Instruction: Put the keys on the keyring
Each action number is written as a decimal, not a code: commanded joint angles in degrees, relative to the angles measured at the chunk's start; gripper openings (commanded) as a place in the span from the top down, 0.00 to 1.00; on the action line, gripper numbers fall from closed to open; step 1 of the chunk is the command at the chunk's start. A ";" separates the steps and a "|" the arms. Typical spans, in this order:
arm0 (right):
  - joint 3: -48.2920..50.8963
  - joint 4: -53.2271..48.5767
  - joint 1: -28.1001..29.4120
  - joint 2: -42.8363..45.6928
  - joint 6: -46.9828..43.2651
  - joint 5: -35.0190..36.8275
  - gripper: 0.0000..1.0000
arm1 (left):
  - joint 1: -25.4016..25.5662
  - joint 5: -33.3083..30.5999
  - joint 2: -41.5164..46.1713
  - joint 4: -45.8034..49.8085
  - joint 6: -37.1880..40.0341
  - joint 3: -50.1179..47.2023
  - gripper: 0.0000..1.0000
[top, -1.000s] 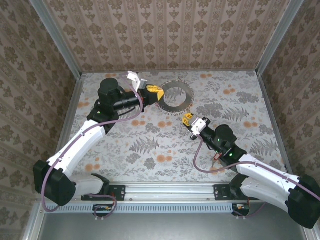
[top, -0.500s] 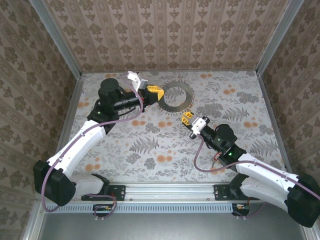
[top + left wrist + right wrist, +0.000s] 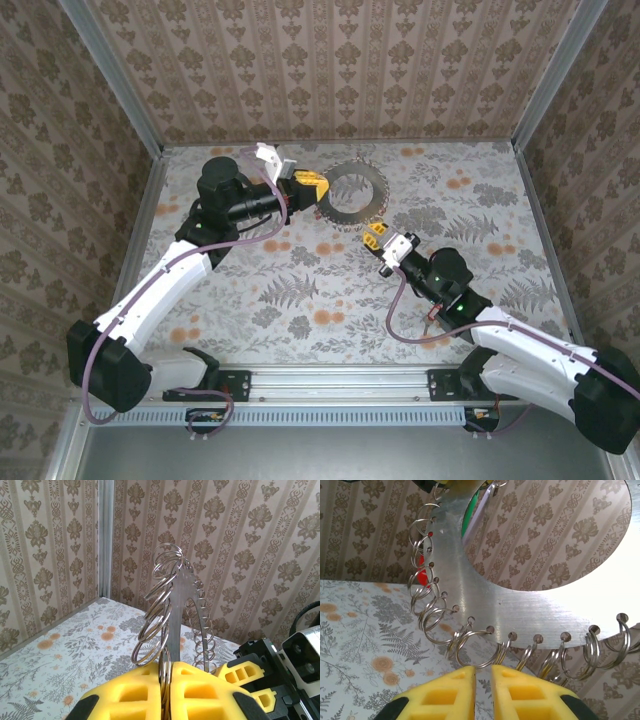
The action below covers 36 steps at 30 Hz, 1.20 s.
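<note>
While the left gripper (image 3: pixel 166 669) clamps the keyring (image 3: pixel 175 605), the right gripper (image 3: pixel 483 672) sits barely parted beside its rim.

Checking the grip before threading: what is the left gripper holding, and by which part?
The left gripper is shut on the keyring, gripping its outer rim edge-on.

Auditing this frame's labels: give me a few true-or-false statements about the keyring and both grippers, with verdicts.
1. The left gripper clamps the keyring by its edge. True.
2. The keyring lies flat on the table. False: it is held up off the table.
3. Small split rings hang in holes along the keyring's rim. True.
4. The right gripper sits at the table's far-left corner. False: it is mid-table, beside the keyring's near edge.
</note>
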State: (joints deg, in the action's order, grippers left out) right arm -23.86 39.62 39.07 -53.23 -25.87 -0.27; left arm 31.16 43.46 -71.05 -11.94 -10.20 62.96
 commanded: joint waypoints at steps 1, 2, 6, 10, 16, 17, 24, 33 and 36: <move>-0.75 -1.04 0.39 1.97 -1.02 1.92 0.82 | 0.31 -0.26 1.79 -1.28 1.47 0.67 1.00; -0.59 -1.03 0.39 2.24 -0.97 1.94 0.82 | 0.31 -0.31 1.79 -1.15 1.49 0.77 1.00; -0.76 -1.29 0.37 2.61 -0.94 1.53 0.82 | 0.31 -0.34 1.66 -1.20 1.52 0.90 1.00; -1.02 -0.97 0.39 2.35 -0.72 1.33 0.82 | 0.31 -0.22 1.52 -1.12 1.41 0.95 1.00; -1.62 0.76 0.39 0.97 -0.68 1.76 0.80 | 0.46 -0.08 1.52 -1.09 1.14 1.02 1.00; -1.70 1.11 0.39 0.70 -0.67 1.68 0.80 | 0.48 -0.11 1.52 -1.19 1.14 1.05 1.00; -1.99 2.31 0.39 -0.30 -0.77 2.30 0.79 | 0.65 -0.16 1.52 -0.99 1.14 1.14 1.00; -1.43 1.57 0.39 0.66 -0.83 3.35 0.78 | 0.66 -0.23 1.43 -0.80 1.10 1.33 1.00; -1.54 1.61 0.39 0.55 -0.67 3.26 0.80 | 0.74 -0.23 1.44 -0.68 1.10 1.32 1.00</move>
State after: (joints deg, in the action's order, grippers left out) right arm -23.94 39.75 39.07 -53.47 -26.09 1.39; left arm 31.53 43.22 -71.05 -11.92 -9.80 62.98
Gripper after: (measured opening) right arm 0.207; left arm 0.078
